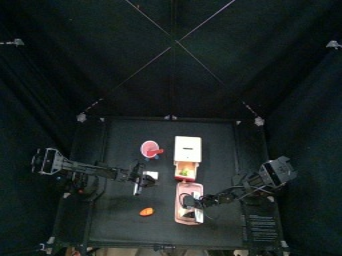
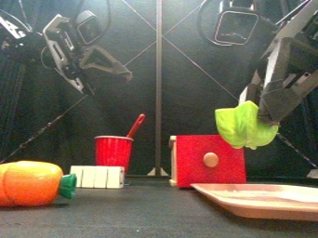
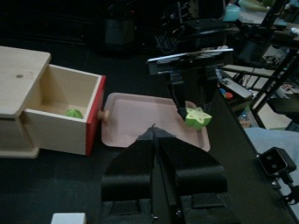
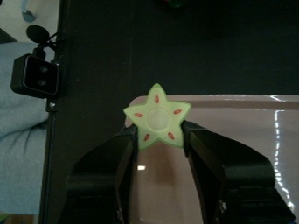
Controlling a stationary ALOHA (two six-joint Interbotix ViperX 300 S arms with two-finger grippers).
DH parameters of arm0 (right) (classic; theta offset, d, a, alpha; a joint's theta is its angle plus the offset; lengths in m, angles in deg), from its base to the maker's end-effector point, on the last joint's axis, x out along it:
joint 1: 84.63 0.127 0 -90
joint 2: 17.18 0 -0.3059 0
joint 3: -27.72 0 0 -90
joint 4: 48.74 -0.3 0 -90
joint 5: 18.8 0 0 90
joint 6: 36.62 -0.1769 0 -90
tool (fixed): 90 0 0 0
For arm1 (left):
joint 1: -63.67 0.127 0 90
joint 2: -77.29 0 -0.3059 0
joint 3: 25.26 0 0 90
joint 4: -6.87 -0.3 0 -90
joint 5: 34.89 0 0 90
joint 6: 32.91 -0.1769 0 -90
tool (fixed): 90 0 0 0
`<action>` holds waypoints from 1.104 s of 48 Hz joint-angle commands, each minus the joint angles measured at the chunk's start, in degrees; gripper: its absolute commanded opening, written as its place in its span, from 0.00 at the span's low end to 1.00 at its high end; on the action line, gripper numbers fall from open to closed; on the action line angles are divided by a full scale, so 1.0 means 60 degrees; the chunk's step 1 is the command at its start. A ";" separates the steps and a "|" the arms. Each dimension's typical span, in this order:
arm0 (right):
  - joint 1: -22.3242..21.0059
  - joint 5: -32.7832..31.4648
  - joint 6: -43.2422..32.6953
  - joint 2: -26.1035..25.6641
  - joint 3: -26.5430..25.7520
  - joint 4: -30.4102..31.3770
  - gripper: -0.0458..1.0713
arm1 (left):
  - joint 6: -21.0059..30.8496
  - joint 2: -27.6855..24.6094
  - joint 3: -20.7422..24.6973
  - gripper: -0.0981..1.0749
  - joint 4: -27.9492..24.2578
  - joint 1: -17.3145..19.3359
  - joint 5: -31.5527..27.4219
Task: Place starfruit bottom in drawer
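The starfruit (image 4: 156, 118) is a yellow-green star-shaped lump. My right gripper (image 4: 156, 133) is shut on it. In the front view the starfruit (image 2: 246, 126) hangs in the right gripper (image 2: 258, 113) above the pale pink tray. The drawer (image 1: 185, 211) stands pulled out in front of the cream cabinet (image 1: 189, 148). The left wrist view shows the starfruit (image 3: 195, 116) over the tray's far side. My left gripper (image 3: 152, 134) is shut and empty, raised left of the drawer (image 2: 89, 58).
A red cup (image 2: 114, 151) with a stick stands behind a small white block (image 2: 97, 177). An orange lump (image 2: 32, 183) lies at the front left. A small green piece (image 3: 73, 112) lies in the cabinet's open drawer. The drawer's red front (image 2: 209, 160) stands behind the tray.
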 commanded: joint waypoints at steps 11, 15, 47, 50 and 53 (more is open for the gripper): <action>-0.1055 0.0088 0.0029 -0.1304 0.0176 0.0454 0.63 | -0.0044 0.0103 0.0234 0.45 -0.0015 0.0000 0.0117; -0.1377 0.0088 0.0015 -0.1934 0.0337 0.0645 0.63 | -0.0044 0.0103 0.0205 0.45 -0.0029 0.0029 0.0117; -0.4014 0.1143 0.0015 -0.3794 0.1758 0.1128 0.67 | -0.0015 0.0000 0.0425 0.45 0.0029 0.0044 0.0366; -0.4102 0.1143 0.0015 -0.3647 0.1772 0.1172 0.69 | -0.0029 -0.0044 0.0454 0.45 0.0029 0.0059 0.0469; -0.4219 0.1143 0.0015 -0.3530 0.1816 0.1245 0.72 | -0.0029 -0.0103 0.0469 0.45 0.0029 0.0044 0.0586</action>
